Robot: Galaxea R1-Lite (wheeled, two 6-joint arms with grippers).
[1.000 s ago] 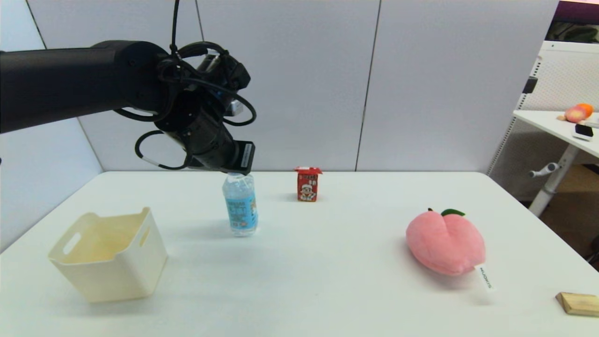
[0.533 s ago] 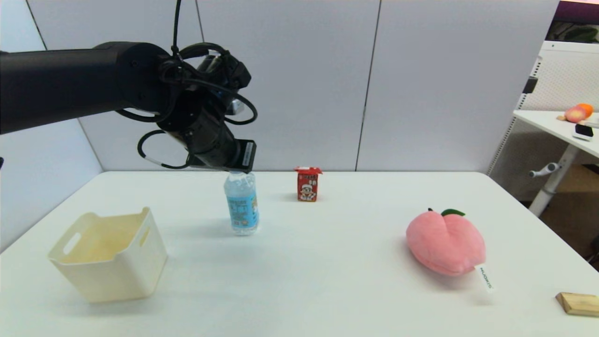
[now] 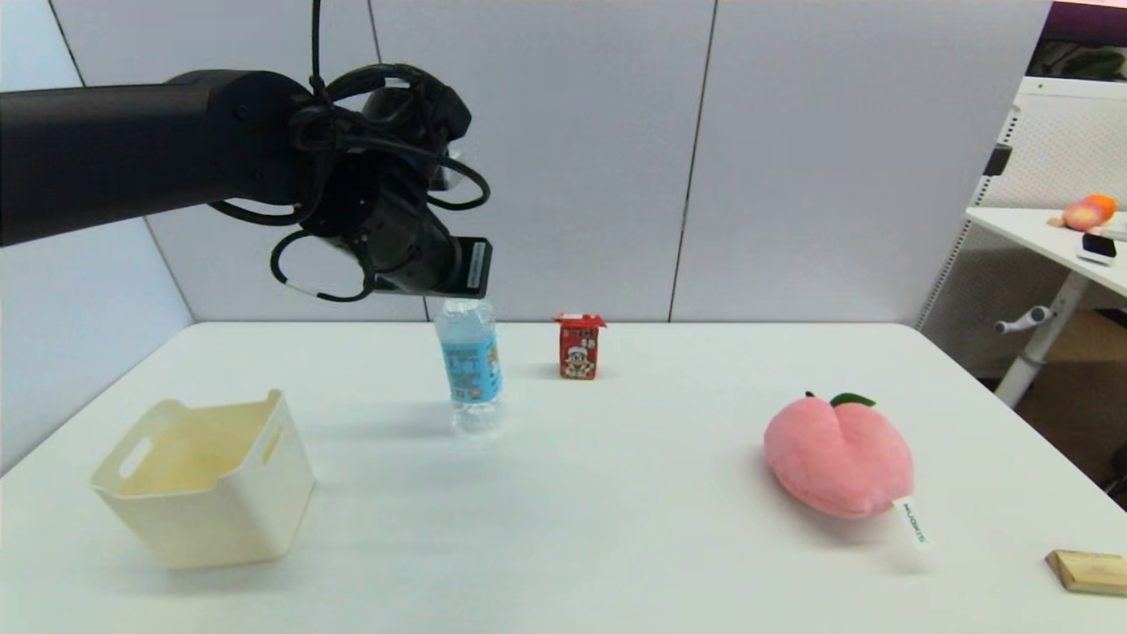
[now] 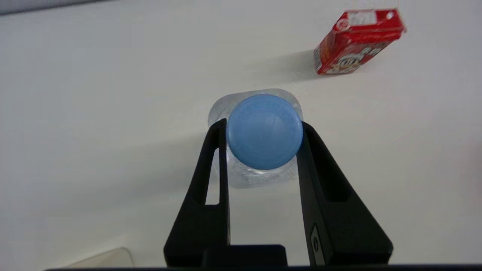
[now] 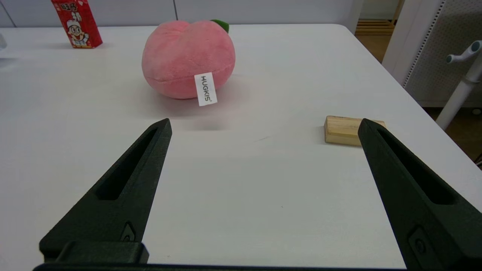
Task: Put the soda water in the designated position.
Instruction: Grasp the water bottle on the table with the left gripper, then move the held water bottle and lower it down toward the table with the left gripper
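Fingers (image 4: 216,150) of the left gripper (image 4: 263,145), black and long, are closed narrowly on the light blue cap of the small clear plastic soda water bottle with a blue-and-white label (image 3: 471,370), one finger pressed to each side of the cap. In the head view the bottle hangs upright under the gripper, its base seemingly just above the white tabletop (image 3: 616,493), though it is blurred there. The bottle is toward the far side of the tabletop, just left of a small red drink carton (image 3: 579,346) and apart from it.

The left wrist view looks straight down on the cap and shows the grip, which the head view hides behind the wrist. The head view shows a cream plastic bin (image 3: 207,480) near the front left.

The right gripper (image 5: 263,128) is out of the head view; its own camera shows its fingers spread wide, holding nothing, low over the tabletop, facing a pink plush peach (image 5: 188,58) with a white tag. A small wooden block (image 5: 348,130) lies beside one fingertip.
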